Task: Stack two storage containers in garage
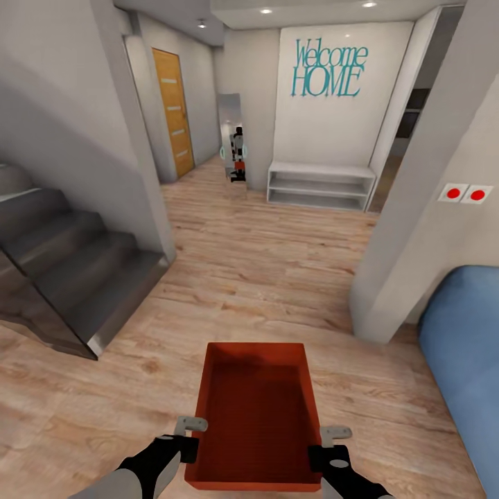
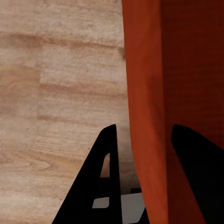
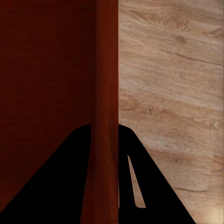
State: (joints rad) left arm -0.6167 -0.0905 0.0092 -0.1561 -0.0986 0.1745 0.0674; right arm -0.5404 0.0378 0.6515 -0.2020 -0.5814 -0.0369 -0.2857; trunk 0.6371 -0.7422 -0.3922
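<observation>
At the bottom centre of the head view, the orange-red storage container (image 1: 258, 416) hangs between the left gripper (image 1: 186, 438) and right gripper (image 1: 327, 447), each clamped on a side wall. Ahead: wood plank floor (image 1: 270, 263), staircase (image 1: 69, 270) left, blue sofa (image 1: 464, 360) right.

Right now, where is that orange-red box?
In the head view the storage container is low and central, held over the wood floor between the left gripper and right gripper.

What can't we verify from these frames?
- Storage container: near end cut by head view's bottom edge.
- Left tool: inner finger hidden behind the container wall.
- Figure in hallway mirror: too small to identify.
- Blue furniture: cut off at the right edge.
</observation>
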